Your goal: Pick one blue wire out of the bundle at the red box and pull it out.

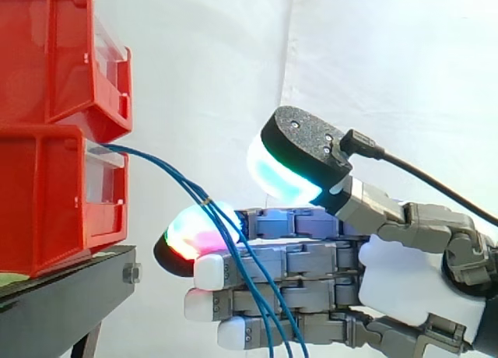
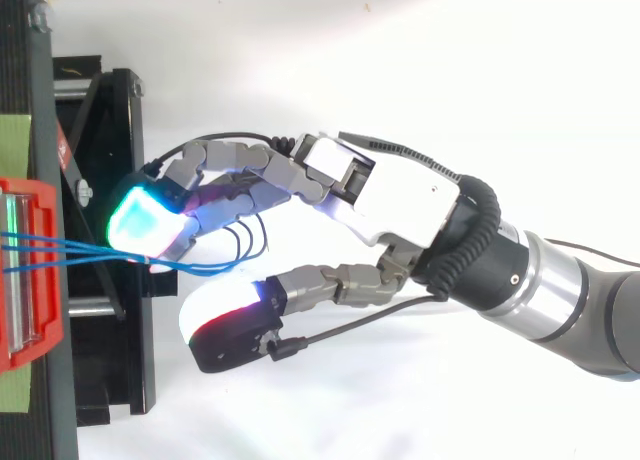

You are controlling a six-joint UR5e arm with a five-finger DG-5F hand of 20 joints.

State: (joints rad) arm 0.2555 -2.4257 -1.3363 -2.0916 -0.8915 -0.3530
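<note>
Wires [image 1: 204, 203] fr. box [image 1: 47, 194] hang across hand [image 1: 389, 272]; thumb [image 1: 299, 152] apart.

Arm reached in from the right edge, wrist level. Robot hand [image 1: 398, 276] pointed left, fingers [image 1: 327, 261] nearly straight and stacked. Thumb [image 1: 303, 140] stood well apart above them.

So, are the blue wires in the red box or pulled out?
In. The blue wires run from the red box's front past the hand.

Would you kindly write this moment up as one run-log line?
hand: open, thumb apart from fingers | blue wires: run from lower red bin, hang down past fingers | grasp: none yet
</note>
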